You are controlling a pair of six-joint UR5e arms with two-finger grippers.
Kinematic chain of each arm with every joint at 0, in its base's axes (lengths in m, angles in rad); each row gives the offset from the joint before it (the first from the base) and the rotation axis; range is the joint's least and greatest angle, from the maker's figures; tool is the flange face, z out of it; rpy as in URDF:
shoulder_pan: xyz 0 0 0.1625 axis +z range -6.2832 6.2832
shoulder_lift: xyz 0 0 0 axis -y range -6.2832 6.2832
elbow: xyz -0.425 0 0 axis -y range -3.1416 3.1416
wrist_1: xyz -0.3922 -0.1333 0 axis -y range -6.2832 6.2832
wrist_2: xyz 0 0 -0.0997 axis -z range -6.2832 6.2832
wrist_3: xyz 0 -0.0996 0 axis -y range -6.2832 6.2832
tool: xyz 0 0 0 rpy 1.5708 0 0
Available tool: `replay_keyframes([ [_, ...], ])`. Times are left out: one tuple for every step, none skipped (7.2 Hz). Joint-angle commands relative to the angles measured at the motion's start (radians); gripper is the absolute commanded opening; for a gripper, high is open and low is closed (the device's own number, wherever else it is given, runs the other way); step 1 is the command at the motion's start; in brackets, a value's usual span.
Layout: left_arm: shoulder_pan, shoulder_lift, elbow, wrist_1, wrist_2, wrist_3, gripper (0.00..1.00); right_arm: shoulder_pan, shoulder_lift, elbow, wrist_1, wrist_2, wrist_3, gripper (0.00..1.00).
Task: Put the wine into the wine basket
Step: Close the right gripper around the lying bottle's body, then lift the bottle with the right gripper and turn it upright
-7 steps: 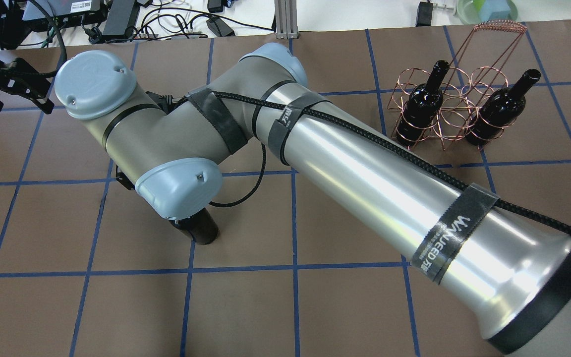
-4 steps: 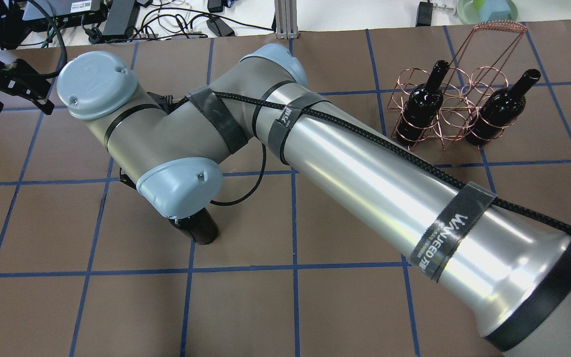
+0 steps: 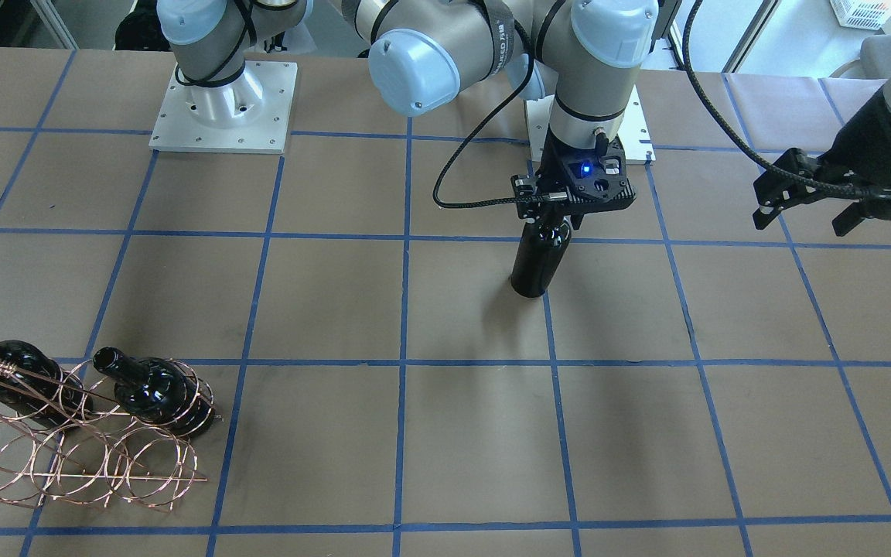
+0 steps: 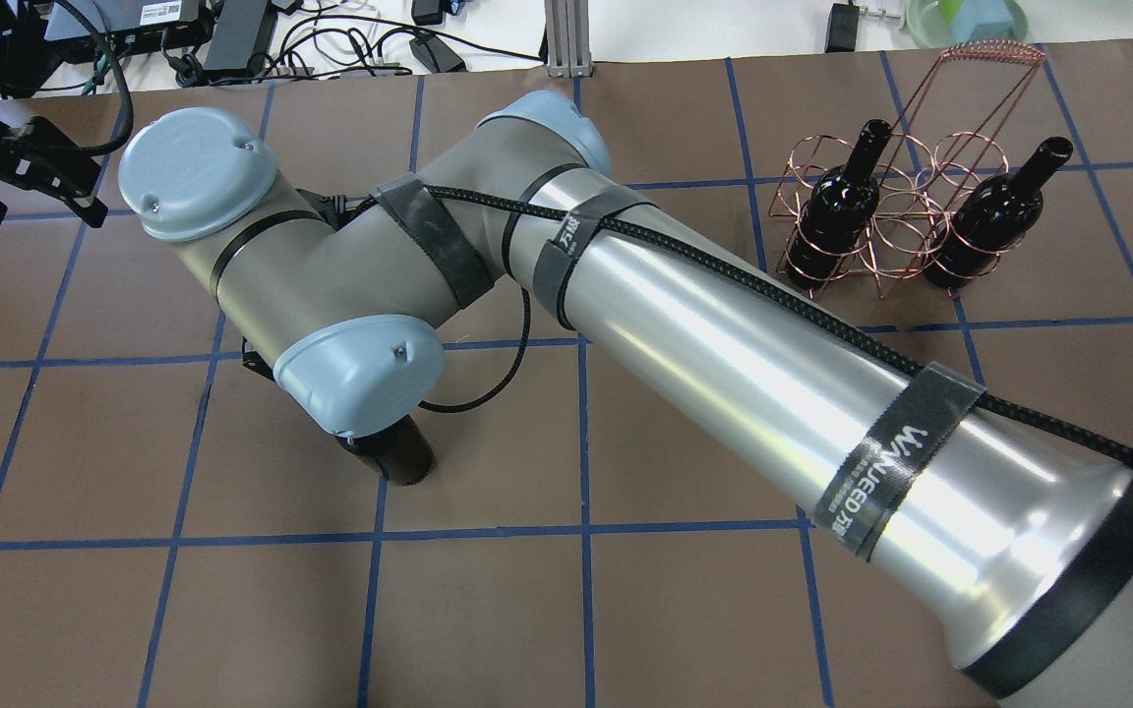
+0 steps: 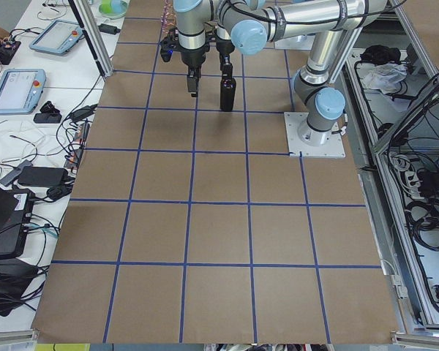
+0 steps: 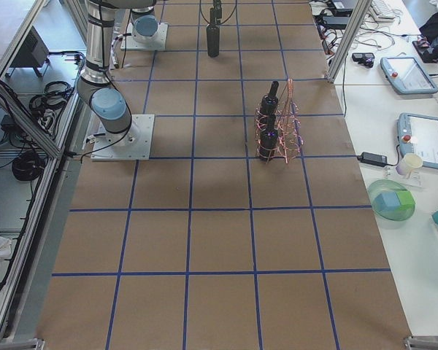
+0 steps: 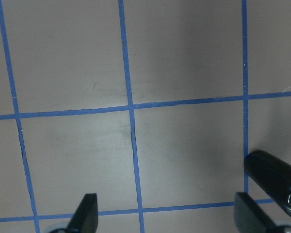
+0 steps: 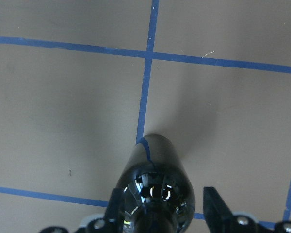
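Note:
A near-black wine bottle (image 3: 538,259) stands upright on the brown table left of centre, mostly hidden under my right arm in the overhead view (image 4: 399,454). My right gripper (image 3: 547,223) is straight above it, closing on the wine bottle at its neck and shoulder; the right wrist view shows the bottle (image 8: 153,179) between the fingers. My left gripper (image 3: 801,223) is open and empty at the table's left side (image 4: 35,208). The copper wine basket (image 4: 906,221) stands at the far right with two bottles in it (image 4: 837,211) (image 4: 994,216).
The right arm's long silver link (image 4: 773,374) crosses the table from lower right. Cables and devices (image 4: 232,39) lie beyond the far edge. The two arm base plates (image 3: 221,100) sit at the robot side. Blue tape lines grid the table.
The right arm's wrist has stayed almost in place over the bottle. The left gripper has barely moved. The basket and its two bottles have not moved.

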Motion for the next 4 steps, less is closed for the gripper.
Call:
replay_keyframes([
  [0.0,0.0,0.0,0.0,-0.001,0.0,1.0,0.0,-0.001,0.001,0.013,0.009,0.001,0.64],
  [-0.002,0.0,0.0,0.0,-0.001,0.0,1.0,0.0,-0.001,0.003,0.016,0.015,0.001,0.64],
  [0.0,0.0,0.0,0.0,-0.004,0.0,1.0,0.0,-0.001,0.003,0.021,0.026,0.001,0.64],
  [0.0,0.0,0.0,0.0,-0.004,0.0,1.0,0.0,-0.003,0.003,0.038,0.026,0.001,0.64],
])
